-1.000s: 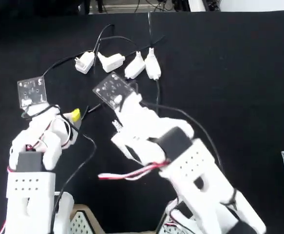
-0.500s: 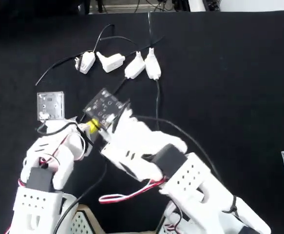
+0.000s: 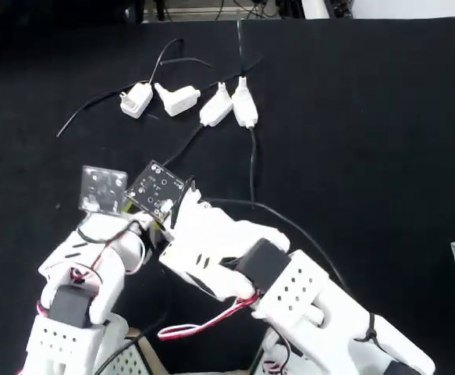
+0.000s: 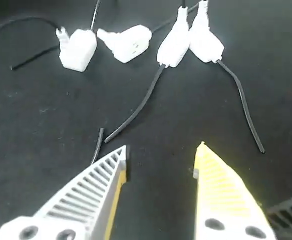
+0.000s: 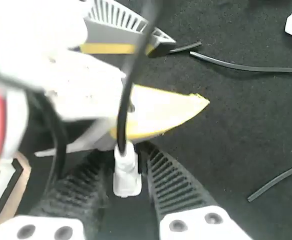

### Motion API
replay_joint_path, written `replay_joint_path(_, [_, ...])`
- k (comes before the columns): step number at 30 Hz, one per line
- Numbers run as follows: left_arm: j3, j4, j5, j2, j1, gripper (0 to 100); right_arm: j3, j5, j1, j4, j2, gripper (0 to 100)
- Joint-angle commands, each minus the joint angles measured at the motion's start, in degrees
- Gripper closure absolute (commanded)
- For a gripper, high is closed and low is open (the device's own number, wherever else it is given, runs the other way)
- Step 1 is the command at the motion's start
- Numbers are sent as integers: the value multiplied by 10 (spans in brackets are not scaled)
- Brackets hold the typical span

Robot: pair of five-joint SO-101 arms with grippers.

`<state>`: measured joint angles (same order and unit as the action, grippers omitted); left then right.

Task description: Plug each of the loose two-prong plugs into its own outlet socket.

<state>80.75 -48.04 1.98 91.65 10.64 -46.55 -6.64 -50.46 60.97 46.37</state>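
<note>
My right end effector [image 5: 128,152] is clamped on a white plug [image 5: 126,180], and the left end effector [image 4: 162,150] is partly open and empty. I'd square it to the socket [image 3: 179,98], upper left in the high view, then push slow.

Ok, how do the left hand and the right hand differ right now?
The left hand is open with nothing between its fingers; the right hand is shut on a white plug with a black cord. The left hand's fingers are one pale grey and one yellow; the right hand's are black. Both have ribbed fingers and sit close together over the black table.
</note>
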Motion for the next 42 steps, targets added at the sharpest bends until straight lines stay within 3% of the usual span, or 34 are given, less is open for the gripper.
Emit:
replay_joint_path(1, [2, -26, -17, 61, 25, 779, 3, 25, -13, -8, 9, 986])
replay_joint_path(8, [3, -89, -46, 128, 47, 780, -26, 25, -13, -33, 9, 986])
replay_joint_path(21, [3, -91, -68, 127, 40, 780, -40, 25, -10, -40, 10, 986])
replay_joint_path(25, [-13, -94, -65, 125, -45, 775, -40, 25, 15, -31, 13, 986])
replay_joint_path(32, [-72, -183, -77, 121, -162, 701, -48, 25, 79, -27, 13, 986])
replay_joint_path(38, [-110, -225, -198, 103, -291, 701, -76, 22, 102, -33, 13, 986])
replay_joint_path(42, [-149, -225, -295, 6, -390, 699, -78, 21, 102, -33, 13, 986])
